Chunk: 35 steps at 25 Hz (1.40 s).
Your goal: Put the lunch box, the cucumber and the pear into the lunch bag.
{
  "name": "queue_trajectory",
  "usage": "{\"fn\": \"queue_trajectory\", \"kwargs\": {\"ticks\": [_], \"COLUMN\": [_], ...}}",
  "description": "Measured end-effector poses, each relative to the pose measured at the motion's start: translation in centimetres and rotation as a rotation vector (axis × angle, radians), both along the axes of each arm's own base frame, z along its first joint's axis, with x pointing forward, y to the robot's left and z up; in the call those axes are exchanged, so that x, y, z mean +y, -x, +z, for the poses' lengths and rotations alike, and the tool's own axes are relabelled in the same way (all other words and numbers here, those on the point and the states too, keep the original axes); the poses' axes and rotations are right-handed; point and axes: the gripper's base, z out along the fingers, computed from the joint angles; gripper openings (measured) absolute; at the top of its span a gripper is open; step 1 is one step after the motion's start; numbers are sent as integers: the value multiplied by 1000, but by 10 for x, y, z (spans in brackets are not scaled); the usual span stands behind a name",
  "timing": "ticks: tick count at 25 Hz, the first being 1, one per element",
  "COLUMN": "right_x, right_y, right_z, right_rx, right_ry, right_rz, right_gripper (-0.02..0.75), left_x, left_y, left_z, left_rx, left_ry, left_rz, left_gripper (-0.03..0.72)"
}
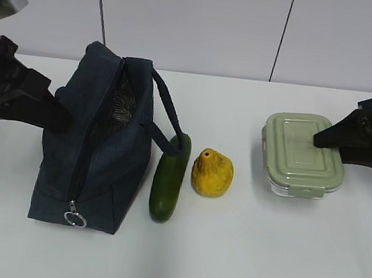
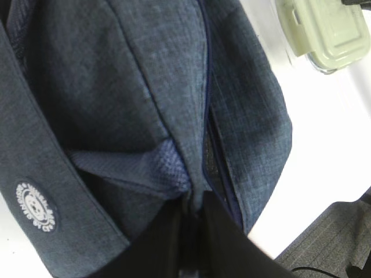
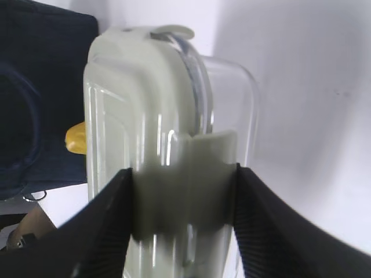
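Note:
The navy lunch bag (image 1: 101, 169) stands at the left with its zipper open and the lining showing. My left gripper (image 1: 63, 118) is shut on the fabric at its left rim; in the left wrist view the left gripper (image 2: 191, 214) pinches a fold of the lunch bag (image 2: 145, 87). The cucumber (image 1: 169, 178) lies right of the bag, and the pear (image 1: 212, 173) stands beside it. My right gripper (image 1: 322, 139) is shut on the right end of the lunch box (image 1: 303, 153). In the right wrist view the right gripper (image 3: 182, 191) clamps the lunch box (image 3: 151, 116) at its snap tab.
A strap handle (image 1: 166, 109) droops over the cucumber's far end. The silver ring pull (image 1: 75, 219) hangs at the bag's near end. Bare white table (image 1: 260, 256) runs along the front. The pear (image 3: 75, 139) and the bag (image 3: 35, 87) show beyond the box.

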Motion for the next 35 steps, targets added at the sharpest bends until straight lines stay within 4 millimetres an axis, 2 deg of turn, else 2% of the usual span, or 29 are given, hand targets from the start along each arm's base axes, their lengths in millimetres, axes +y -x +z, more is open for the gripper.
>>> {"fn": "queue_trajectory", "kwargs": {"ticks": [5,8,21,35], "right_x": [29,43,57,138], "right_y": [-2,-2,12,17], "right_z": [10,23,86,122], "right_rx": [-21,-55,-190,-280], "right_ry": [-16,-39,-107,-215], "right_rz": [57,70,29,208], "right_gripper": [393,393,393,393], "left_x": [0,0,0,0], "left_y": [0,0,-1,-1], "left_z": [0,0,0,0], "left_rx": [-1,-1,-5,-5], "left_ry": [0,0,-1,5], "left_rz": [1,1,4,7], "left_gripper": [1,1,1,1]}}
